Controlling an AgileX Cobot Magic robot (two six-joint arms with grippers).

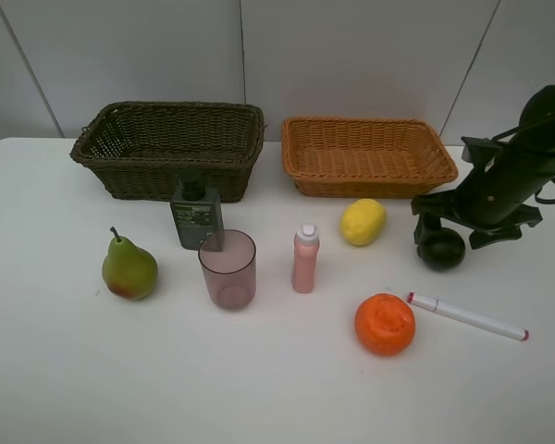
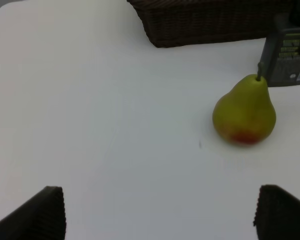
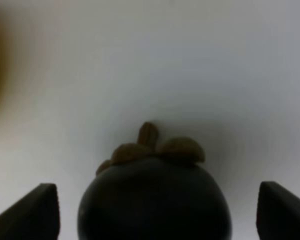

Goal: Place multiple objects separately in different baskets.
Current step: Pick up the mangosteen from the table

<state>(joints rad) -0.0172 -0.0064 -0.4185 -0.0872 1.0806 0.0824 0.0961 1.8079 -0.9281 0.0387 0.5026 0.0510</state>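
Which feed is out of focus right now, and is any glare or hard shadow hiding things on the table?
Right wrist view: soft, the dark round fruit is very close and blurred, with a dim shadow around it. Left wrist view: the pear is fairly sharp and the light is even. Exterior high view: evenly lit, with faint shadows and no glare on the table.

dark round fruit [image 3: 155,200], between tool fingers [image 3: 35,212], not touching
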